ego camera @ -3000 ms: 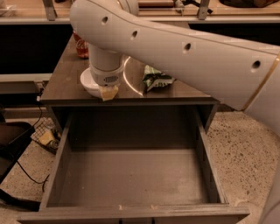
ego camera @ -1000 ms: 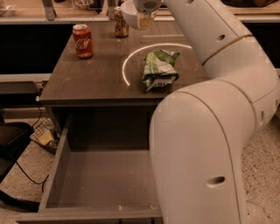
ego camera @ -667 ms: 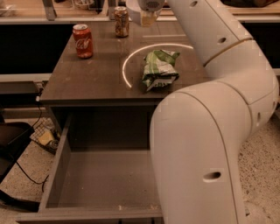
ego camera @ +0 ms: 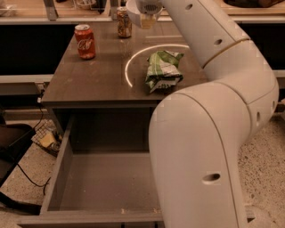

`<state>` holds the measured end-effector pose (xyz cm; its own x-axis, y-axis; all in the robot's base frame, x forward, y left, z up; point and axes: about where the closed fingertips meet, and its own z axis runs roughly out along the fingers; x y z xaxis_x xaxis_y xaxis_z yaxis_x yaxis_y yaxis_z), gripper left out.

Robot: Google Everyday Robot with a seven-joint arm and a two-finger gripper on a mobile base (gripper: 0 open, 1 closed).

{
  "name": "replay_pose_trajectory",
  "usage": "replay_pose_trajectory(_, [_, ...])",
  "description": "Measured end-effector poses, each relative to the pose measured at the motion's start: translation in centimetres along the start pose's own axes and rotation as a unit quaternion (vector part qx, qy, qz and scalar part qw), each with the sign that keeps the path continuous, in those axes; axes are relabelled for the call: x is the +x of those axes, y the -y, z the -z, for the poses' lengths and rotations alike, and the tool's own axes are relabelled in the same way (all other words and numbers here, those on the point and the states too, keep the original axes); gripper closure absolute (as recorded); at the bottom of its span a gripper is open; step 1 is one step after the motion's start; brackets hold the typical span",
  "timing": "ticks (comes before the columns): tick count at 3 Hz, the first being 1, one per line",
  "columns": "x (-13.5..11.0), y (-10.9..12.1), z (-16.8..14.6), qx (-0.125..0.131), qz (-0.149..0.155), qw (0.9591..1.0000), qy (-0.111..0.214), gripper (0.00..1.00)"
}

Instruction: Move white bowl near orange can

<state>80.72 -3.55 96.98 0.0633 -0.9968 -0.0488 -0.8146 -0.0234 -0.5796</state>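
The white bowl is at the back of the table, mostly hidden behind the wrist, with only its left rim showing. My gripper is shut on the bowl's rim and holds it just right of the orange can. The can stands upright at the table's back edge and has a dull orange-brown label and a silver top. The bowl's edge is very close to the can. The bowl hangs above the table.
A red cola can stands at the back left of the dark table. A crumpled green chip bag lies right of centre. An open grey drawer juts out below the front edge. My arm fills the right side.
The gripper has carried the bowl from the table's front left to the back, beside the orange can. Over the last second it shifted slightly left and lower.
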Motion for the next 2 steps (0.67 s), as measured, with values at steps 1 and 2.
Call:
replay_pose_trajectory(1, [0.5,1.0,-2.4,0.017,-0.014,0.9995,-0.023,1.0])
replay_pose_trajectory(2, [1.6,1.7,-5.9,0.016,-0.011,0.9987,-0.048,1.0])
